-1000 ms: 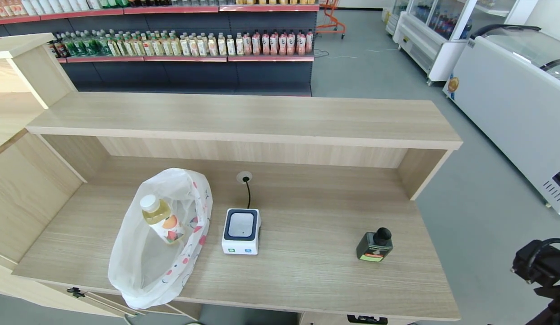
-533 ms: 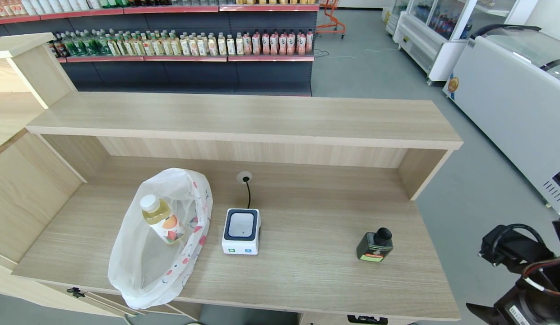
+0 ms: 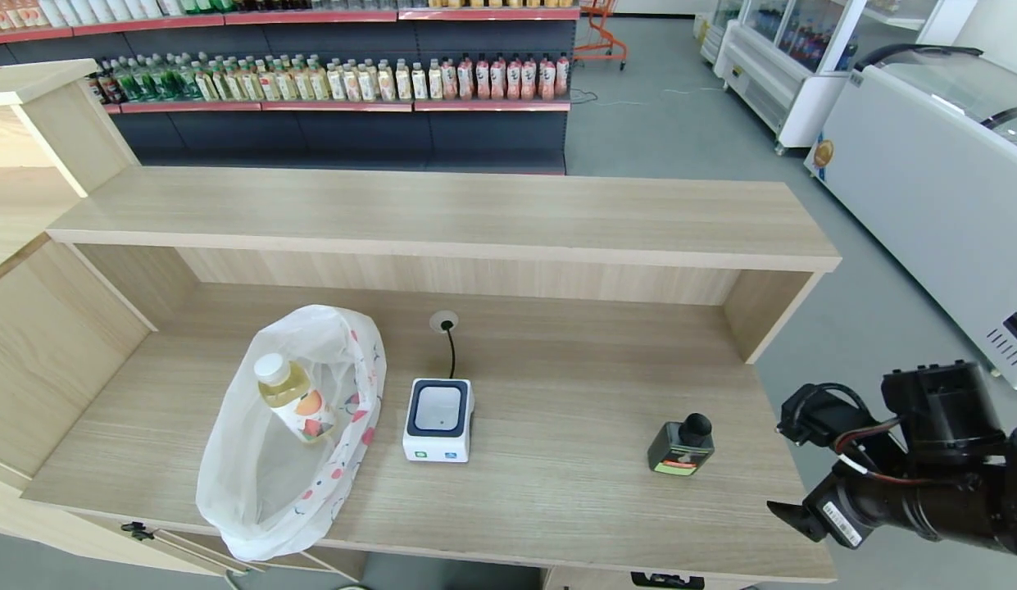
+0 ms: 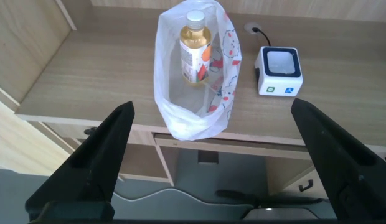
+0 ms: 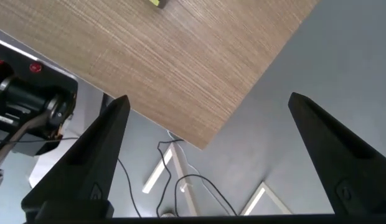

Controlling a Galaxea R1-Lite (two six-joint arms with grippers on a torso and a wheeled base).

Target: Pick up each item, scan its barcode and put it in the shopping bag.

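A white shopping bag point(image 3: 262, 483) with red dots lies open on the counter's left part, with a yellow juice bottle point(image 3: 291, 401) leaning inside it. The white barcode scanner point(image 3: 438, 419) sits mid-counter. A small dark bottle point(image 3: 680, 447) with a black cap stands on the counter to the right. My right arm point(image 3: 910, 483) hangs off the counter's right end, near its front corner; the right gripper point(image 5: 208, 102) is open and holds nothing. My left gripper point(image 4: 213, 109) is open, out in front of the counter, facing the bag point(image 4: 174, 99), the juice bottle point(image 4: 194, 53) and the scanner point(image 4: 278, 70).
The wooden counter point(image 3: 557, 492) has a raised shelf point(image 3: 442, 217) behind it and a side wall on the left. The scanner's cable point(image 3: 451, 348) runs to a hole at the back. Freezers point(image 3: 926, 180) stand to the right, and drink shelves behind.
My right arm has come up from the lower right corner and moved left, toward the counter's right end. The bag, scanner and bottles have not moved.
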